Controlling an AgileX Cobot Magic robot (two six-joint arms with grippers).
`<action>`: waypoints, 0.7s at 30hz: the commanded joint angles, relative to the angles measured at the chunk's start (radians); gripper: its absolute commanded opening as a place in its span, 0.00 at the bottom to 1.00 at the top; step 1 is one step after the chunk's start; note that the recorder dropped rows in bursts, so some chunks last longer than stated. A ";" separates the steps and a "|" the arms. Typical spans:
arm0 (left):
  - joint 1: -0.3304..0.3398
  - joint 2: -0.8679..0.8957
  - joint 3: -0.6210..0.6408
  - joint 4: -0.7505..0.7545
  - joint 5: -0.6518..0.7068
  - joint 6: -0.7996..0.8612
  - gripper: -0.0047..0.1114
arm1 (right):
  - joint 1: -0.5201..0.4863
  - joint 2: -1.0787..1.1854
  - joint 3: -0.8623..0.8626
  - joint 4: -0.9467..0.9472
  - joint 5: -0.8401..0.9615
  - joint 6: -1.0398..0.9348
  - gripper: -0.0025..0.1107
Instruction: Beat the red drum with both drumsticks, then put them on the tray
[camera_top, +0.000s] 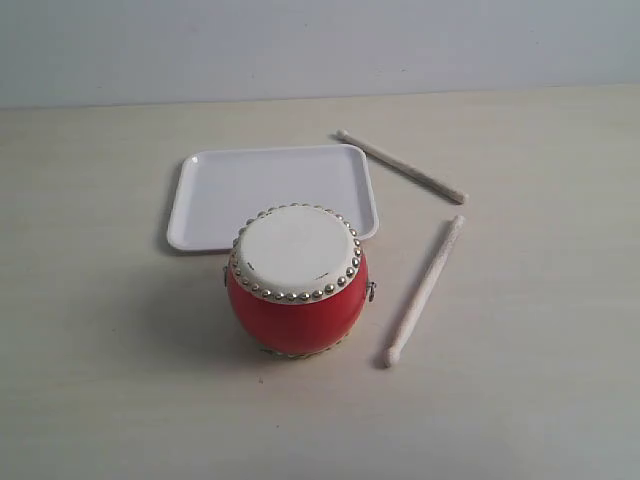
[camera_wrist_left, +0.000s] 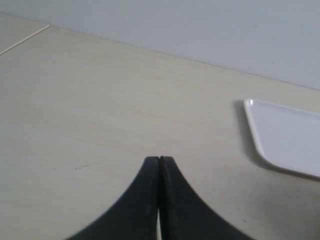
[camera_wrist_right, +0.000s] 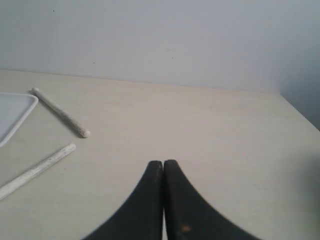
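Observation:
The red drum (camera_top: 297, 285) with its cream skin stands mid-table, just in front of the white tray (camera_top: 215, 195). Two pale wooden drumsticks lie flat on the table to the drum's right: one (camera_top: 402, 166) slants beside the tray's far right corner, the other (camera_top: 426, 288) runs diagonally toward the front. Neither arm appears in the exterior view. In the left wrist view my left gripper (camera_wrist_left: 159, 159) is shut and empty, with the tray's corner (camera_wrist_left: 280, 137) off to one side. My right gripper (camera_wrist_right: 163, 162) is shut and empty too, well apart from both drumsticks (camera_wrist_right: 61, 112) (camera_wrist_right: 36, 171).
The pale tabletop (camera_top: 540, 400) spreads around the objects, ending at a light wall (camera_top: 320, 45) behind. The table's side edge (camera_wrist_right: 299, 114) shows in the right wrist view.

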 joint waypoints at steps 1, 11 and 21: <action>-0.001 -0.007 0.002 0.007 -0.003 0.003 0.04 | -0.005 -0.007 0.004 -0.001 -0.006 -0.004 0.02; -0.001 -0.007 0.002 0.019 -0.003 0.028 0.04 | -0.005 -0.007 0.004 -0.001 -0.006 -0.004 0.02; -0.001 -0.007 0.002 0.022 -0.005 0.043 0.04 | -0.005 -0.007 0.004 -0.001 -0.006 -0.004 0.02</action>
